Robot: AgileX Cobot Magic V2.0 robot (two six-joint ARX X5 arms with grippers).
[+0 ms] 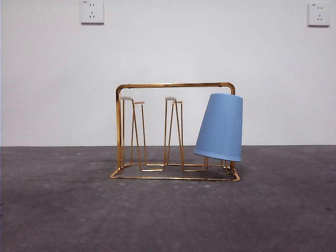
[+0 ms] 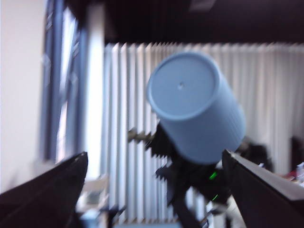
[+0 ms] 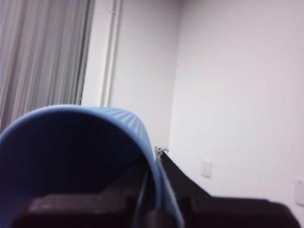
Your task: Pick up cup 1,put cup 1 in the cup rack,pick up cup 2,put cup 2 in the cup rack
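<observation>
Cup 2 (image 3: pixel 71 156) rim clamped in right pincer (image 3: pixel 152 199), airborne.

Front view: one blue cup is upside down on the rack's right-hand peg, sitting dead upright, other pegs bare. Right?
Not quite. The blue cup is upside down over the right-hand end of the cup rack, and the other pegs are bare, but it is tilted, not upright: its closed top leans toward the right. The front view shows this.

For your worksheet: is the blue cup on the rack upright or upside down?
Upside down and tilted: on the cup rack, the blue cup has its narrow closed base on top and its wide rim at the bottom.
</observation>
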